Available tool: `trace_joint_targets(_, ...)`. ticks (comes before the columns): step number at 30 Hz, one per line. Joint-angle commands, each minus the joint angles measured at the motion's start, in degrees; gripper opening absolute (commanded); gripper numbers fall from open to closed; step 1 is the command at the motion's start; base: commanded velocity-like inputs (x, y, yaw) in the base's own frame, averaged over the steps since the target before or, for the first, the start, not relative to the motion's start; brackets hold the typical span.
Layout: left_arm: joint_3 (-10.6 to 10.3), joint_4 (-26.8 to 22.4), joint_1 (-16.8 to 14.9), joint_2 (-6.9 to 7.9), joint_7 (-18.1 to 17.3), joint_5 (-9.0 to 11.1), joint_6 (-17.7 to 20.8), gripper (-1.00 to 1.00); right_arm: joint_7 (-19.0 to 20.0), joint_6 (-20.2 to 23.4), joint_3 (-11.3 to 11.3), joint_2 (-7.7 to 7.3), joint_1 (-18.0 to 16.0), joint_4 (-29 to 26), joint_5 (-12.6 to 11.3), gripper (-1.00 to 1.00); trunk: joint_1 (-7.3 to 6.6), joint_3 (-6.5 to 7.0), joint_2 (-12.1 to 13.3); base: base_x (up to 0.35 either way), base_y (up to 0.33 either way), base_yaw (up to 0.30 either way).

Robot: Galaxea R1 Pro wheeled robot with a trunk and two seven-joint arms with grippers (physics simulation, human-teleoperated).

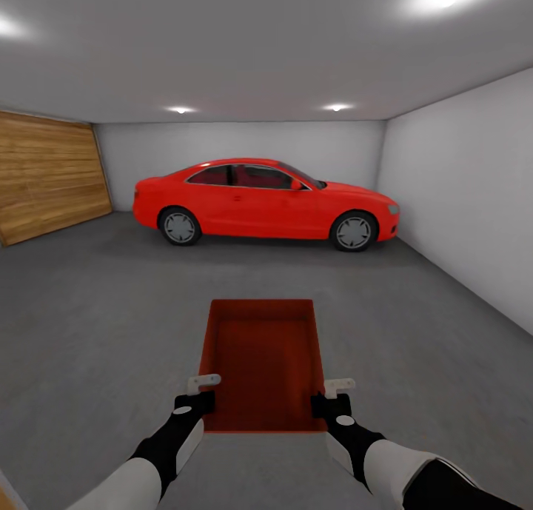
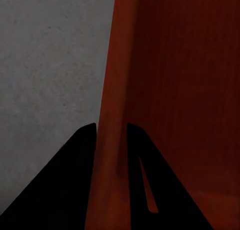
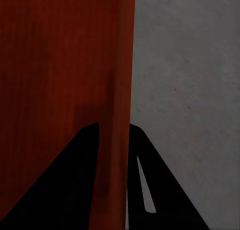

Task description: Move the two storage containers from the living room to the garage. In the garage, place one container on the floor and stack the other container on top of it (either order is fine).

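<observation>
I am in the garage, holding one orange-red storage container (image 1: 260, 362) out in front of me above the dark grey concrete floor (image 1: 111, 310). My left gripper (image 1: 198, 393) is shut on the container's left wall, and my right gripper (image 1: 334, 395) is shut on its right wall. In the left wrist view the red wall (image 2: 112, 140) runs between the two dark fingers (image 2: 80, 155). The right wrist view shows the same, with the wall (image 3: 115, 140) pinched between its fingers (image 3: 85, 155). The bin is open-topped and empty.
A red car (image 1: 263, 203) is parked across the far side of the garage. The wide wooden plank door (image 1: 48, 173) is on the left wall. Plain white walls (image 1: 466, 184) close the right and back. Concrete floor stretches between me and the car.
</observation>
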Motion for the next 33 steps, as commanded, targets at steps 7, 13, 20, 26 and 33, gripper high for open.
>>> trace_joint_targets(7, 3.7, -0.1, -0.1, 1.47, 0.6, 1.0, 0.3, -1.00, -0.1, 0.1, -4.3, -1.16, 0.0, -0.3, 0.6, -1.00, 0.04, -0.09, -0.1, 0.317, 0.000, 0.000)
trace_joint_targets(13, 3.7, -0.1, -0.1, 1.48, 0.6, 1.0, 0.3, -1.00, -0.1, 0.1, -4.3, -1.16, 0.0, -0.3, 0.6, -1.00, 0.04, -0.09, -0.1, 0.317, 0.000, 0.000)
trace_joint_targets(20, 3.7, -0.1, 0.0, 1.48, 0.6, 1.0, 0.3, -1.00, -0.1, 0.1, -4.3, -1.16, 0.0, -0.3, 0.6, -1.00, 0.04, -0.09, -0.1, 0.317, 0.000, 0.000)
trace_joint_targets(26, 3.7, -0.1, 0.0, 1.48, 0.6, 1.0, 0.3, -1.00, -0.1, 0.1, -4.3, -1.16, 0.0, -0.3, 0.6, -1.00, 0.04, -0.09, -0.1, 0.317, 0.000, 0.000)
trace_joint_targets(33, 3.7, -0.1, -0.1, 1.48, 0.6, 1.0, 0.3, -1.00, -0.1, 0.1, -4.3, -1.16, 0.0, -0.3, 0.6, -1.00, 0.04, -0.09, -0.1, 0.317, 0.000, 0.000)
